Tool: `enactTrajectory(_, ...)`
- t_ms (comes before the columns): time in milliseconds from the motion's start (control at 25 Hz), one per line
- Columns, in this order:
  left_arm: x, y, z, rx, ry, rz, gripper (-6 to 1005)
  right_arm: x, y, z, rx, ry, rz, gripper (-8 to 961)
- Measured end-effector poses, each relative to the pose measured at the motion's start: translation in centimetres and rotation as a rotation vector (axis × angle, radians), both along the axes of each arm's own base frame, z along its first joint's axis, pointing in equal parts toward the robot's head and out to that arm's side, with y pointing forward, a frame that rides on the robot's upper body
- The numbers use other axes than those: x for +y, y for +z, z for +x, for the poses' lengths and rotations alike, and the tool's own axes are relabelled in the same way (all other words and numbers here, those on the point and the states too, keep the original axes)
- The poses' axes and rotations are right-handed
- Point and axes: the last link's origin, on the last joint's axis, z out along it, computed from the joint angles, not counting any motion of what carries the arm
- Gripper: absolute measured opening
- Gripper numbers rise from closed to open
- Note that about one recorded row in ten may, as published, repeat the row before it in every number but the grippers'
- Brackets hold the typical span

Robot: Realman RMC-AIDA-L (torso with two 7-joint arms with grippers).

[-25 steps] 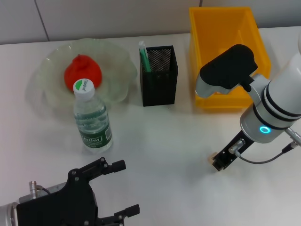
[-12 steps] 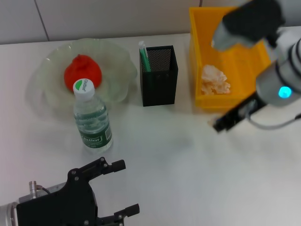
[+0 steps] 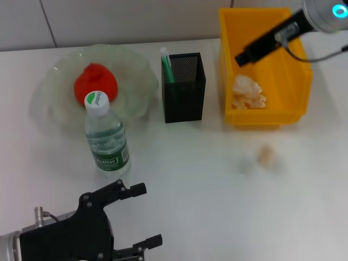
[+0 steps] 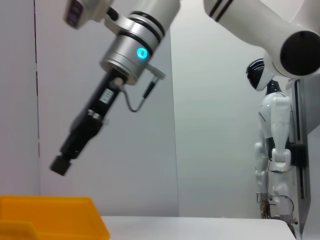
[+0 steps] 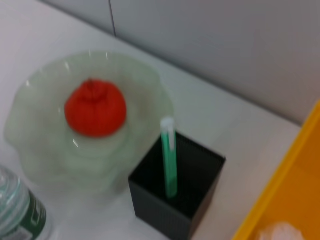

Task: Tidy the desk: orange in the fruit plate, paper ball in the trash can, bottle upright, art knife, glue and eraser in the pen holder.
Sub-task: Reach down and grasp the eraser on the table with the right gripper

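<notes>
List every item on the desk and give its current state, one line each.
Red-orange fruit: resting in the pale green glass plate.
Clear plastic water bottle: upright, white cap on.
Black mesh pen holder: upright, a green stick inside.
Crumpled paper ball: lying in the yellow bin.
Small tan piece: in mid-air over the desk.
Left tool: open, low over the near edge.
Right tool: raised over the bin.

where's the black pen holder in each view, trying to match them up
Head view: pen holder stands at upper centre, between the fruit plate and the yellow bin.
Left wrist view: not in it; only the bin's edge and the right arm show.
Right wrist view: pen holder at lower centre, beside the plate.
Shared landmark: the green stick standing in it, also in the right wrist view.
</notes>
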Motion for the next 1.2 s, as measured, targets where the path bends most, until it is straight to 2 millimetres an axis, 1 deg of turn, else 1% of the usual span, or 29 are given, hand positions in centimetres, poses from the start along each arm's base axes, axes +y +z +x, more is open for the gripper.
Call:
enactTrajectory(80,0.0,0.0,0.0,-0.001,0.0,0.0,814,0.6,-0.2,-0.3,0.004,0.007,-0.005,197)
enactTrajectory(160,0.0,0.0,0.1,-0.003,-0.002,-0.001,814,0.7,-0.2,-0.6,0.004,0.015,-0.009,190)
enactTrajectory(320,-0.1,0.1,0.1,-0.008,-0.002,-0.005,814,-0.2,0.4,-1.2,-0.008,0.041,0.002,183)
enactTrajectory(440,-0.1,0.1,0.1,-0.01,-0.002,-0.002,814,-1.0,0.8,-0.9,-0.011,0.026,-0.004,184)
enactTrajectory(600,-0.1,0.1,0.1,-0.009,-0.004,-0.002,814,-3.3,0.7,0.7,-0.042,-0.027,-0.055,187)
enactTrajectory(760,-0.1,0.1,0.1,-0.009,-0.004,-0.002,814,-6.1,0.5,2.3,-0.068,-0.071,-0.098,192)
enactTrajectory(880,-0.1,0.1,0.1,-0.009,-0.006,-0.003,814,-8.0,0.1,3.5,-0.084,-0.114,-0.127,285)
enactTrajectory(920,0.0,0.1,0.1,-0.006,-0.004,-0.005,814,-9.1,-0.5,4.4,-0.094,-0.156,-0.14,316)
enactTrajectory(960,0.0,0.1,0.1,-0.006,-0.004,-0.005,814,-9.1,-0.5,4.4,-0.094,-0.156,-0.14,347)
enactTrajectory(1080,0.0,0.0,0.1,-0.005,-0.003,-0.006,814,-10.6,-1.7,5.7,-0.113,-0.197,-0.17,421)
enactTrajectory(1200,0.0,0.0,0.1,-0.005,-0.004,-0.007,814,-11.5,-2.4,6.8,-0.144,-0.224,-0.181,485)
